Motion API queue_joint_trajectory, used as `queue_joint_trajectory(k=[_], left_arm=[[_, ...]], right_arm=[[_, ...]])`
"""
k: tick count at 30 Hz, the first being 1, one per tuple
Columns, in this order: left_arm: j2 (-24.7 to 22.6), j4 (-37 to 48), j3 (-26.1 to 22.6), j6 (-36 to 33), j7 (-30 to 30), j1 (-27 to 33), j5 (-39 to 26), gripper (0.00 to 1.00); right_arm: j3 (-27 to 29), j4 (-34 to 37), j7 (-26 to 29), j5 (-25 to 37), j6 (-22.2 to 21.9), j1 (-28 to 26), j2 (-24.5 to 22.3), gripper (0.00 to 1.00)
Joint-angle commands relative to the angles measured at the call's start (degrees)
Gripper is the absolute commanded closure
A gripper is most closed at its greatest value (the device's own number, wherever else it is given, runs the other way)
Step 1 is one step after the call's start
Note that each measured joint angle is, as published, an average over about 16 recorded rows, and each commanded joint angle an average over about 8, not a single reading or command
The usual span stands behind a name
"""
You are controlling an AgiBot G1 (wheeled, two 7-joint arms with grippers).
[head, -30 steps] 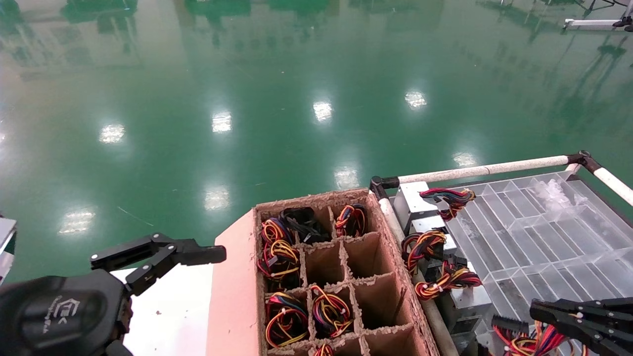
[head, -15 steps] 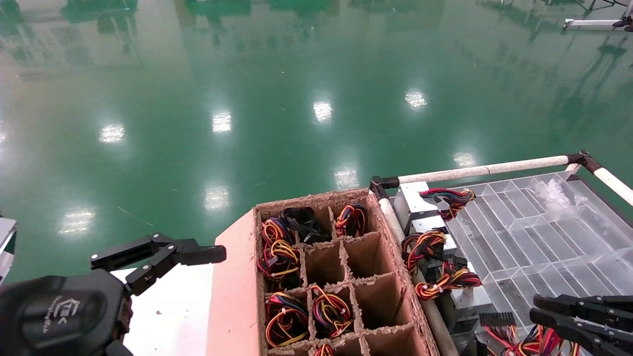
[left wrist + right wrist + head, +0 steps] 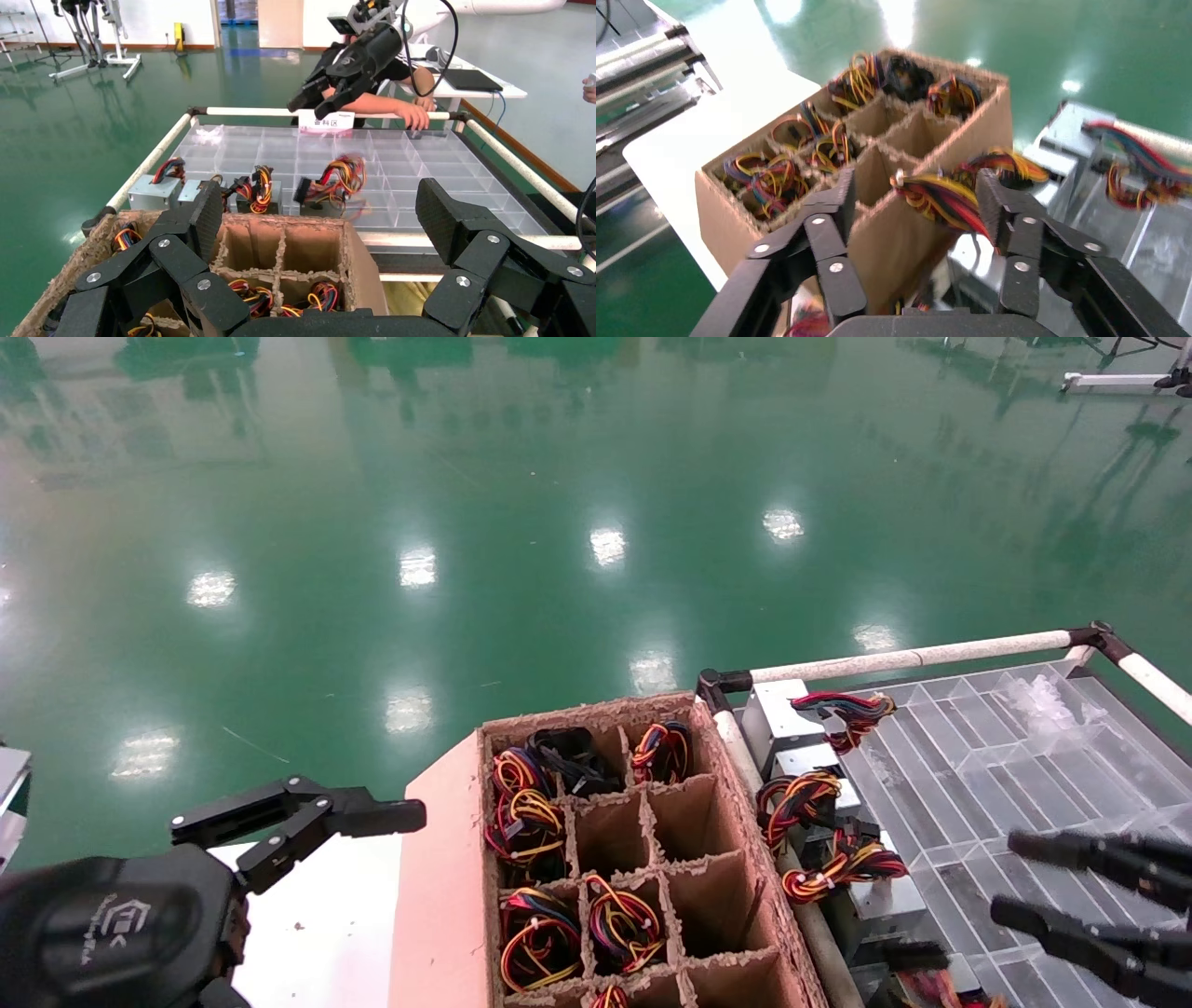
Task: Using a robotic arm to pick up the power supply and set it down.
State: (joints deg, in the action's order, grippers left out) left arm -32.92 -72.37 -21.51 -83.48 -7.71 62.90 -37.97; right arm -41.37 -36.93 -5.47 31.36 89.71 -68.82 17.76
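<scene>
My right gripper [image 3: 1013,881] hangs open over the near left part of the clear tray [image 3: 1024,756]. The power supply [image 3: 325,205] stands on the tray against the cardboard box, its wire bundle [image 3: 341,175] blurred. In the head view only its black connector and red wires [image 3: 934,978] peek in at the bottom edge. In the right wrist view the bundle [image 3: 947,200] lies at the bottom left, below the spread fingers [image 3: 843,200] of the right gripper [image 3: 917,188], and I cannot tell whether they touch it. My left gripper [image 3: 298,817] is parked wide open at the near left, over the white table.
The brown cardboard divider box [image 3: 717,775] holds several wired units. Three more power supplies [image 3: 778,714] line the tray's left edge. A white pipe rail [image 3: 913,658] frames the tray. The white table [image 3: 317,924] lies to the left. A person's arm [image 3: 393,109] rests at the tray's far side.
The right gripper's fingers were close together over the wire bundle and have spread apart. The bundle has dropped almost out of the head view. The left arm has not moved.
</scene>
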Motion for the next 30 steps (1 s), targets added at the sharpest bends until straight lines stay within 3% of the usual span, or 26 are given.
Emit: queue_joint_trajectory(k=[1,30], left_arm=[[0.0,0.0,0.0,0.0,0.0,0.0,0.0,0.00],[0.0,0.0,0.0,0.0,0.0,0.0,0.0,0.00]], right_arm=[[0.1,-0.6,0.6,-0.8,-0.1,-0.1,-0.2,0.00],[11.1,-16.4,7.5,3.8,-1.8,3.1,7.3,0.00]])
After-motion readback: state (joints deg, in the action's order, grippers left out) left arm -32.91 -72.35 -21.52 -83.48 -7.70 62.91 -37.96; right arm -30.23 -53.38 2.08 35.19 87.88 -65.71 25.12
